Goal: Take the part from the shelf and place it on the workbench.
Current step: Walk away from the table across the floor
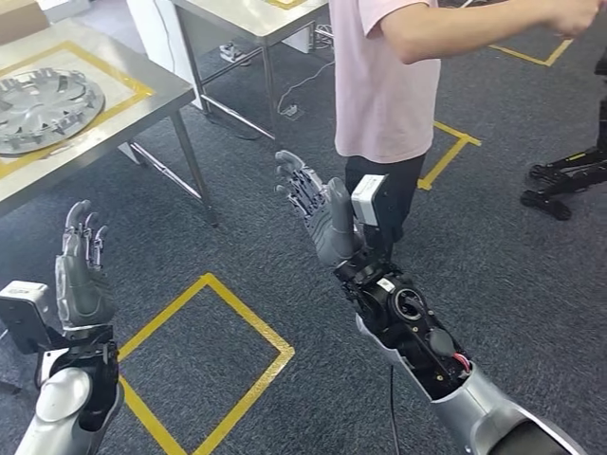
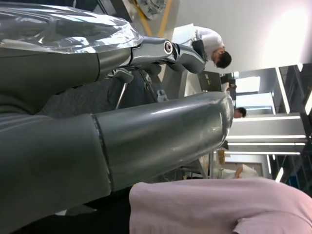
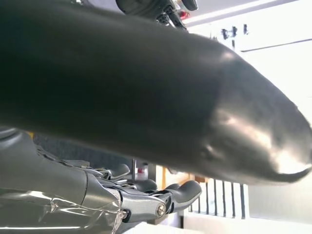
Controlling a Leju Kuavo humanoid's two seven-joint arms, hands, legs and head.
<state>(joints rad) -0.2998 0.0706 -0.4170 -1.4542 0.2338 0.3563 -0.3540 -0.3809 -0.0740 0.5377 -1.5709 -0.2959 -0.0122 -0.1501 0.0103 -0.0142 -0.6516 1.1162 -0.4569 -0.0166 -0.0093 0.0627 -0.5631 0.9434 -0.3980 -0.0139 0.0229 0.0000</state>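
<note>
Head view: left hand [image 1: 82,275] raised low on the robot's left side, fingers upright and slightly apart, holding nothing; right hand [image 1: 315,204] extended forward over the grey carpet [image 1: 501,256], held upright, fingers spread apart, empty; the part [image 1: 45,107], a round silver wheel cover with spokes, lies flat on the workbench [image 1: 154,95] at the far left, inside a yellow taped rectangle [image 1: 136,90], well apart from both hands; nothing else seen within that taped area; a person in a pink shirt [image 1: 383,81] stands just beyond the right hand, one arm stretched toward the right edge of the view; a second metal table [image 1: 247,19] stands behind the workbench; a yellow taped square [image 1: 208,365] marks the floor between the two arms; a dark stand foot [image 1: 561,180] rests on the carpet at far right. Left wrist view: thick grey thumb [image 2: 162,136] and a darker finger [image 2: 165,51] apart, nothing between them; pink cloth [image 2: 221,207] close by. Right wrist view: dark thumb [image 3: 147,97] very near the lens, blurred; fingers [image 3: 147,202] extended, nothing held.
</note>
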